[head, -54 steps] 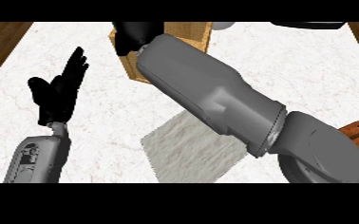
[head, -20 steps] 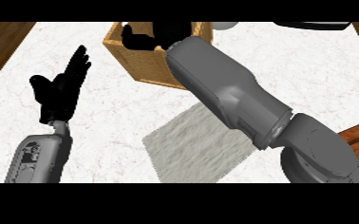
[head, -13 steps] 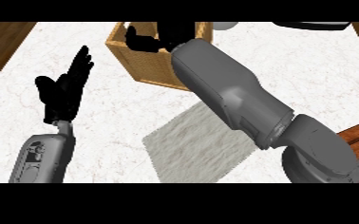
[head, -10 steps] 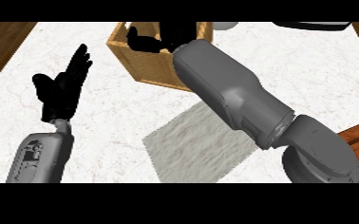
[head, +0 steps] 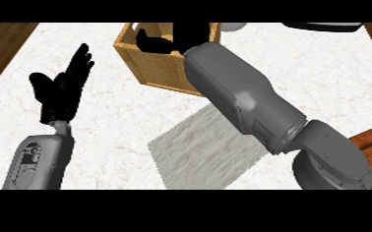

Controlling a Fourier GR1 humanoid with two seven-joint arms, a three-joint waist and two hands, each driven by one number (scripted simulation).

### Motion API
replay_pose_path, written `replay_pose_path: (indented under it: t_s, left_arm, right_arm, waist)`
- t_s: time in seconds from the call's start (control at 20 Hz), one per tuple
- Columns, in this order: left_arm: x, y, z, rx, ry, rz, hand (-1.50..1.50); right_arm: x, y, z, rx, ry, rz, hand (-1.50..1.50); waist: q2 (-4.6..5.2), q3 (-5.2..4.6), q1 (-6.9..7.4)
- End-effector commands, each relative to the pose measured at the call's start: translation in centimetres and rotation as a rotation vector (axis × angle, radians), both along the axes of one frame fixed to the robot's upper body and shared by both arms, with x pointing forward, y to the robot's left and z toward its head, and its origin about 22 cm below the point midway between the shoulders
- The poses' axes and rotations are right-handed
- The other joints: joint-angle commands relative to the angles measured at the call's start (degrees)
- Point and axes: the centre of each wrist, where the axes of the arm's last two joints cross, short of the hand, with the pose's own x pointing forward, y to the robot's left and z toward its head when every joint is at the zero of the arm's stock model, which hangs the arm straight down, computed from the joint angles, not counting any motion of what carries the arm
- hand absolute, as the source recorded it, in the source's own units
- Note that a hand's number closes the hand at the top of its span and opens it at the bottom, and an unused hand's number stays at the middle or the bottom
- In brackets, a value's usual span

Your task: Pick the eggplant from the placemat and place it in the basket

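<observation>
Eggplant cannot be made out anywhere: the right hand [head: 169,40] is black and partly hidden by its forearm, so neither the eggplant nor the state of its fingers can be told. Since 2.7 s ago that hand has moved to the right, above the basket. Placemat [head: 210,150] lies bare. Left hand [head: 62,91] rests open, fingers up.

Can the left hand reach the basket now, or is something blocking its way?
Probably yes. The left hand rests open, and only bare counter lies between it and the basket. But the right hand is already above the basket.
</observation>
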Motion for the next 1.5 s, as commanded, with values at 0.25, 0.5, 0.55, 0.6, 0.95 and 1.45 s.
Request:
replay_pose_path:
  t_s: [0.25,0.5,0.55,0.6,0.95,1.45]
  left_arm:
    - [-0.1,-0.4,-0.4,0.009,-0.001,0.011,0.00]
    - [-1.1,0.9,-1.0,0.006,0.017,0.035,0.00]
    - [-0.4,0.4,0.8,0.003,0.006,0.025,0.00]
    - [-0.6,0.9,-0.7,-0.005,0.008,0.034,0.00]
    - [-1.2,1.6,-0.1,0.003,0.023,0.076,0.00]
    - [-3.8,3.0,-1.0,-0.002,0.044,0.104,0.00]
  right_arm:
    - [-0.5,0.5,-0.7,0.186,-0.097,-0.053,-1.50]
    - [-0.3,1.1,1.4,0.412,-0.197,-0.064,-1.50]
    - [-0.7,1.2,0.6,0.456,-0.217,-0.068,-1.50]
    - [-0.7,1.3,0.8,0.516,-0.245,-0.084,-1.50]
    - [0.0,1.5,3.8,0.770,-0.257,-0.216,-1.50]
    - [0.5,-7.9,0.3,0.935,-0.243,-0.224,-1.50]
  waist:
    - [0.80,-0.16,-0.03]
    - [0.39,-0.12,-1.10]
    - [0.24,-0.09,-1.17]
    - [0.57,-0.14,-0.99]
    - [-0.34,-0.08,-3.61]
    - [-1.13,-0.03,-6.15]
